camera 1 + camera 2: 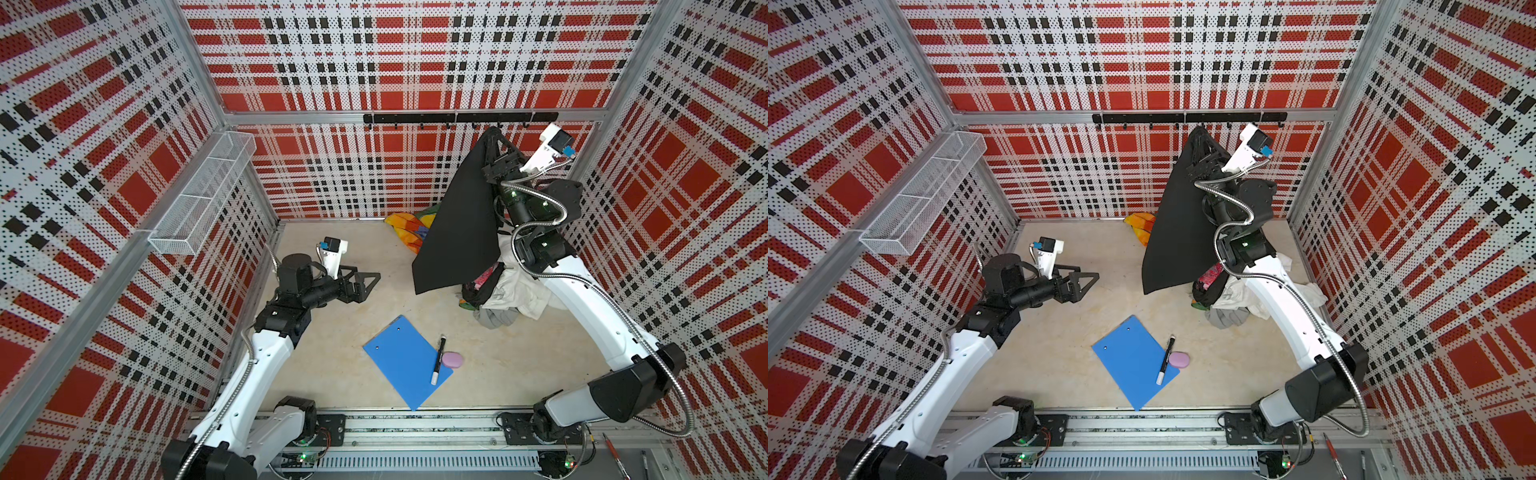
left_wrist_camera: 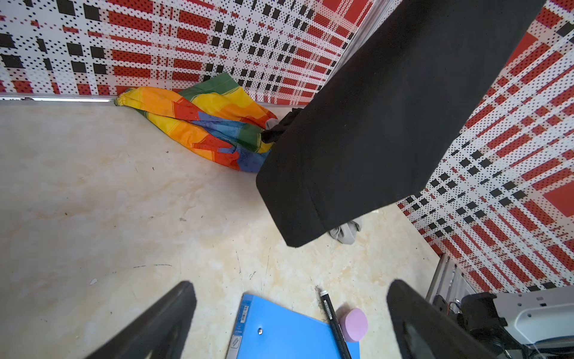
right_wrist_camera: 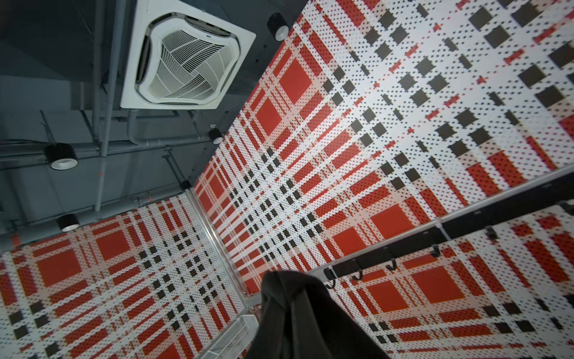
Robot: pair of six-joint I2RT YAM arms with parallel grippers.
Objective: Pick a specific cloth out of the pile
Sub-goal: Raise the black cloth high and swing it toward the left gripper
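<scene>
Robot lab test cell, not a home or shop. The enclosure is formed by perforated plaid-printed panels [image 1: 374, 62] framed in aluminium profile [image 1: 291, 118]. The left arm [image 1: 266, 353] and right arm [image 1: 582, 299] are mounted on a rail [image 1: 415, 432] along the front edge of the beige tabletop [image 1: 332, 324], with a slotted cable duct [image 1: 415, 462] beside it. A wire-mesh basket [image 1: 203, 187] and hook bar [image 1: 457, 117] are fixed to the walls. Overhead, an AC cassette [image 3: 186, 56], bare pipework [image 3: 105, 93] and a spot lamp [image 3: 60, 157] are seen.
</scene>
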